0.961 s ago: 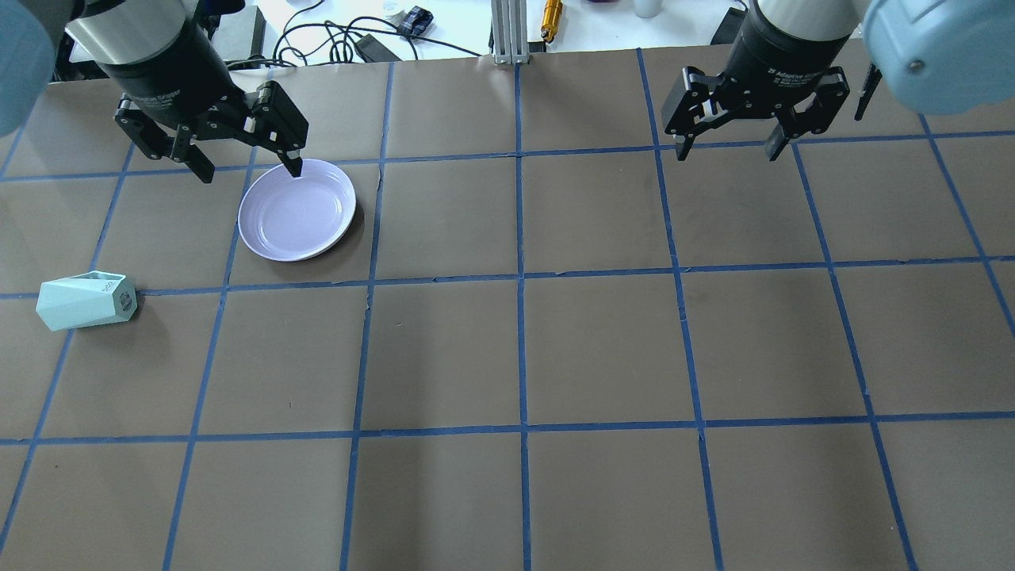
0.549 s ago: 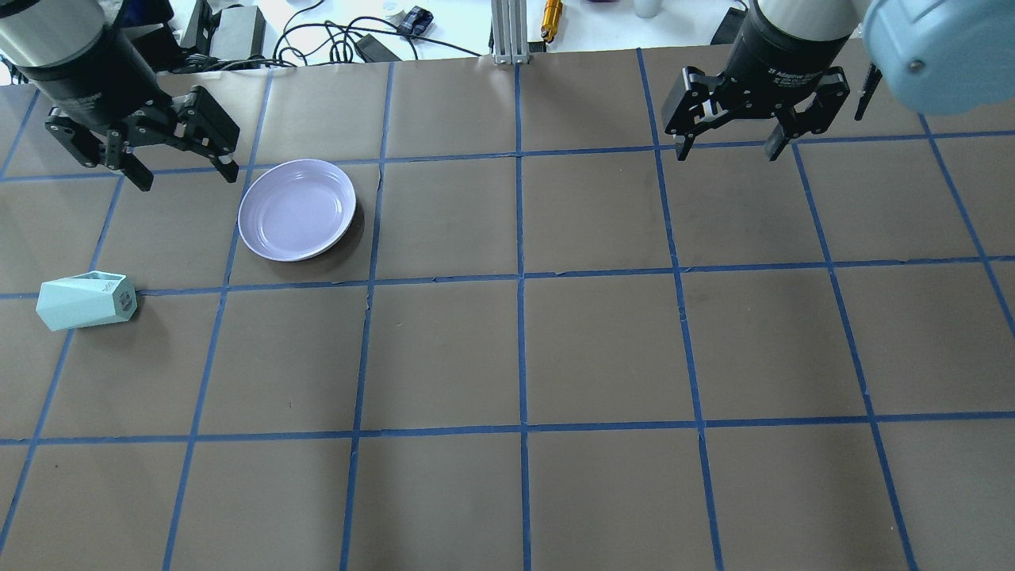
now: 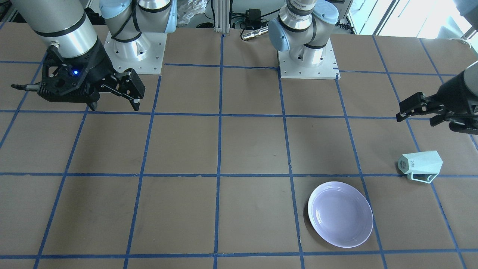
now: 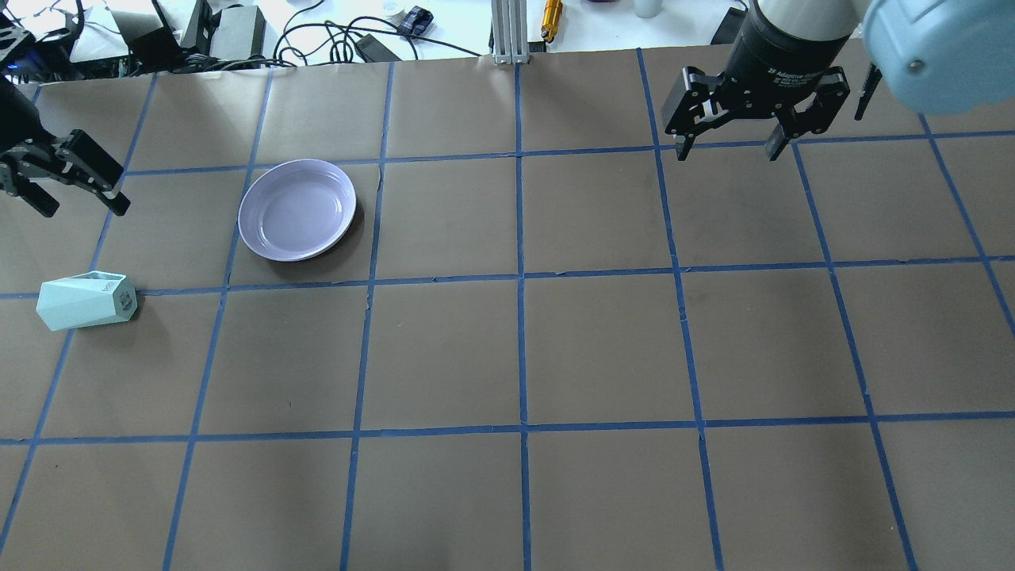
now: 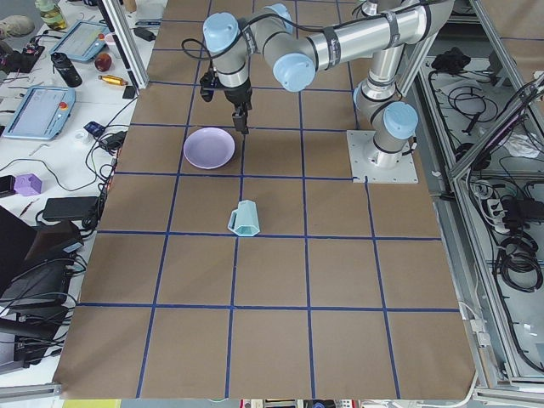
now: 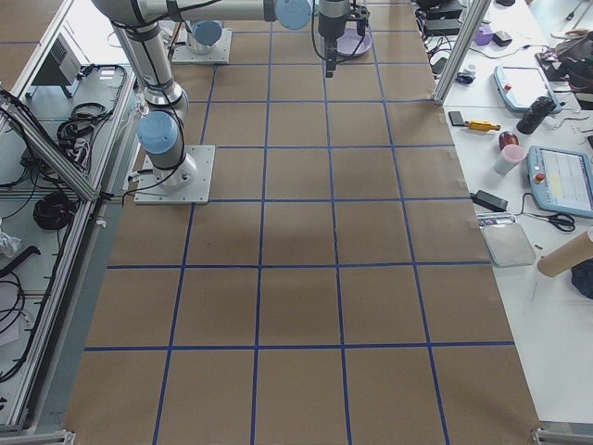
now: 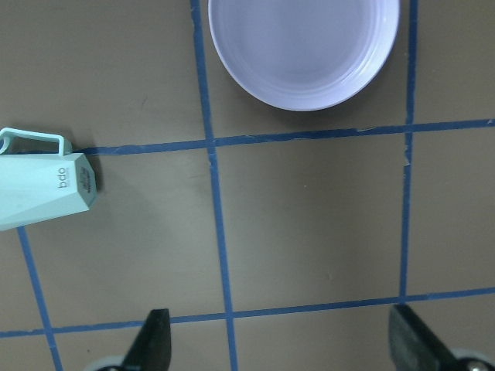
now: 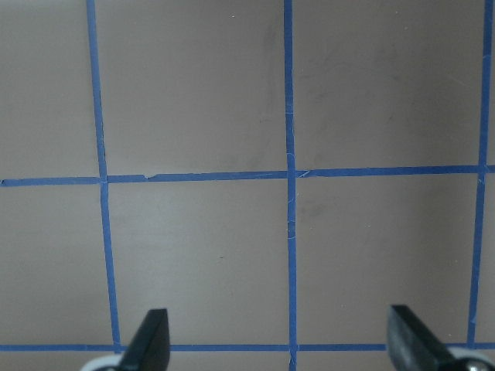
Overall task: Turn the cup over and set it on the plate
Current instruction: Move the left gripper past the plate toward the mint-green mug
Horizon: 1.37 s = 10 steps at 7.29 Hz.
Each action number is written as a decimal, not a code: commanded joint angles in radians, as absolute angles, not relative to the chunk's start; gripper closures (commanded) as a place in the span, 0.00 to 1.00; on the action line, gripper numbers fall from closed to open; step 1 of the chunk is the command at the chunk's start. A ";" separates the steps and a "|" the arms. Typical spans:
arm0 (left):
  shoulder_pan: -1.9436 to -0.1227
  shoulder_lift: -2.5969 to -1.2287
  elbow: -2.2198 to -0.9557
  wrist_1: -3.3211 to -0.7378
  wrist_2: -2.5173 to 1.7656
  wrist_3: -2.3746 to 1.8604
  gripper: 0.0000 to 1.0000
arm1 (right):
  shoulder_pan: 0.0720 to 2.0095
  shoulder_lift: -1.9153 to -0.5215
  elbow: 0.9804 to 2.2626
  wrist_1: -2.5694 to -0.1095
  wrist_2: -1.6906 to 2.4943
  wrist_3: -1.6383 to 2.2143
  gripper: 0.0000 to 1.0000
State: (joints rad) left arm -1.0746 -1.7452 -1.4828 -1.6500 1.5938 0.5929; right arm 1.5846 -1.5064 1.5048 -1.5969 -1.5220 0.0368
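Observation:
The pale mint-green faceted cup [image 4: 86, 300] lies on its side near the table's left edge, with its lettered base towards the plate and its handle [image 7: 35, 139] against the table. It also shows in the front-facing view [image 3: 420, 165]. The round lavender plate [image 4: 297, 208] sits upright and empty to the cup's far right, and also shows in the left wrist view [image 7: 304, 46]. My left gripper [image 4: 83, 208] is open and empty, hovering above the table beyond the cup and left of the plate. My right gripper [image 4: 728, 151] is open and empty, hovering over the far right of the table.
The brown table cover carries a grid of blue tape. Cables and power bricks [image 4: 317, 36] and an aluminium post [image 4: 507, 32] stand past the far edge. The two arm bases [image 3: 134, 48] [image 3: 308, 56] are bolted on the robot's side.
My left gripper has moved left from the plate's far rim to the table's left edge, staying open. The cup, plate and right arm have not moved.

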 commanded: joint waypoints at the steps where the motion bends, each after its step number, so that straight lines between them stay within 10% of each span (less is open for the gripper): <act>1: -0.923 -1.828 -1.479 -1.595 1.601 0.759 0.00 | 1.585 -1.506 1.505 -1.597 -1.523 0.037 0.00; 10: -0.687 -2.192 -1.332 -1.646 1.355 0.908 0.00 | 1.585 -1.506 1.505 -1.597 -1.522 0.037 0.00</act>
